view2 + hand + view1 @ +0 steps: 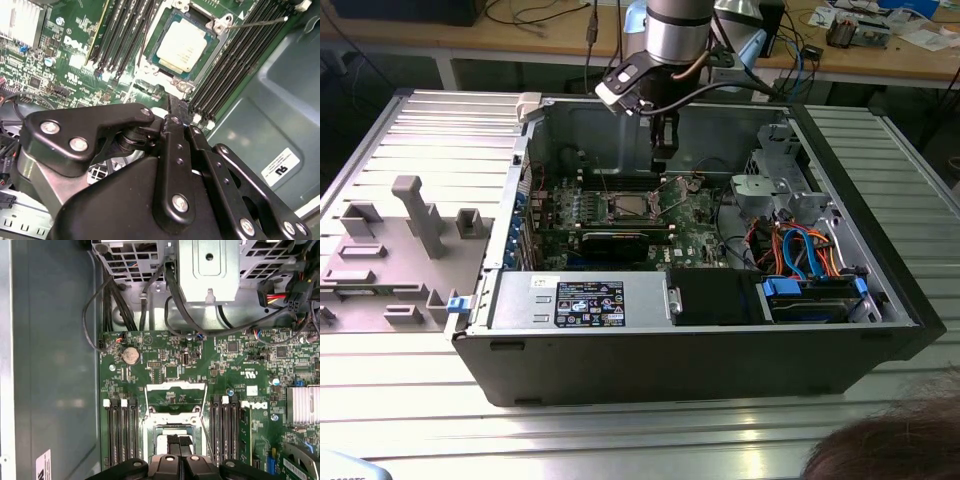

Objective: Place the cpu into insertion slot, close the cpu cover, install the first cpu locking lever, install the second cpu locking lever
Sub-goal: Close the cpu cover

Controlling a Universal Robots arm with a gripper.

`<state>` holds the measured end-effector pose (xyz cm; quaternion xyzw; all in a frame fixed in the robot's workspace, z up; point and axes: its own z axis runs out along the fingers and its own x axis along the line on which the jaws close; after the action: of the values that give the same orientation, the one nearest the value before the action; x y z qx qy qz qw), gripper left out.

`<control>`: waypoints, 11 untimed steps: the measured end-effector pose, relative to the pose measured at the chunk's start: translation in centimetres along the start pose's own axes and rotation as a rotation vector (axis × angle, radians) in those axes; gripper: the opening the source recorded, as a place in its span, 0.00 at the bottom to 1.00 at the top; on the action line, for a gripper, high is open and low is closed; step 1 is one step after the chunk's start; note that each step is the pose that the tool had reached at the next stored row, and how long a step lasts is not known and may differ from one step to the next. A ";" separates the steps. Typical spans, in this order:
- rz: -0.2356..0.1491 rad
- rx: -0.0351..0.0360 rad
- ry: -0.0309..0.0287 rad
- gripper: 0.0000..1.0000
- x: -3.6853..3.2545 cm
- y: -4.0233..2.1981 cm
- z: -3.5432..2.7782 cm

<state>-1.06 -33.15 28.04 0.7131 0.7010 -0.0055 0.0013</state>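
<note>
The cpu [182, 45], a square chip with a silvery top, lies seated in the insertion slot [220, 25] on the green board. In the first wrist view the cpu cover [175, 386] seems to stand raised off the socket, with the cpu [164, 444] partly hidden behind the fingertips. A thin locking lever [260, 22] sticks out free beside the socket. My gripper [179, 444] hangs just above the socket with its black fingers together and nothing between them. In the exterior view the gripper [660, 155] reaches down into the open case, behind the insertion slot [628, 207].
Black memory slots [235, 60] flank the socket on both sides. A finned heatsink [302, 405], black cables [120, 305] and a drive cage [775, 180] crowd the case. A grey fixture [415, 215] stands on the table at the exterior view's left. A person's hair [890, 450] shows at its lower right.
</note>
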 end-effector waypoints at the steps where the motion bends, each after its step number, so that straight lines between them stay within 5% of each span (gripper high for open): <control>1: 0.000 0.0000 -0.0001 0.11 0.00 0.12 0.00; 11: 0.000 0.0000 -0.0004 0.11 0.03 1.44 0.02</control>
<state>0.38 -33.15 28.01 0.7131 0.7011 -0.0057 0.0015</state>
